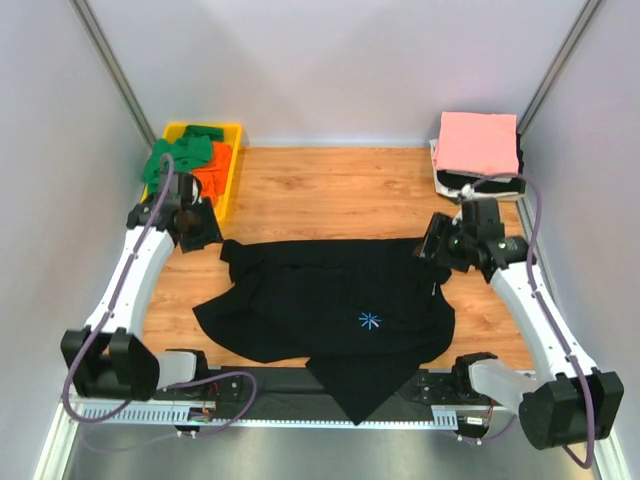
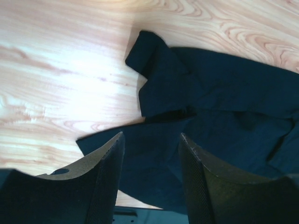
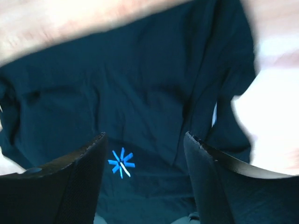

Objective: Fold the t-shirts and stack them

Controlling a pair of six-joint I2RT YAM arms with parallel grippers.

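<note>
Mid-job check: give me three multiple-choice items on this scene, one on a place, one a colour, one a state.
1. Where does the yellow tray sit? A far-left corner; B far-right corner; C near edge.
2. What colour is the top folded t-shirt at far right? A green; B pink; C orange.
3. How is the left hand? A shut on cloth; B shut on the tray; C open, empty.
1 A: it stands by the left wall at the back. 2 B: its cloth is pink. 3 C: it gapes over the black t-shirt, gripping nothing.
</note>
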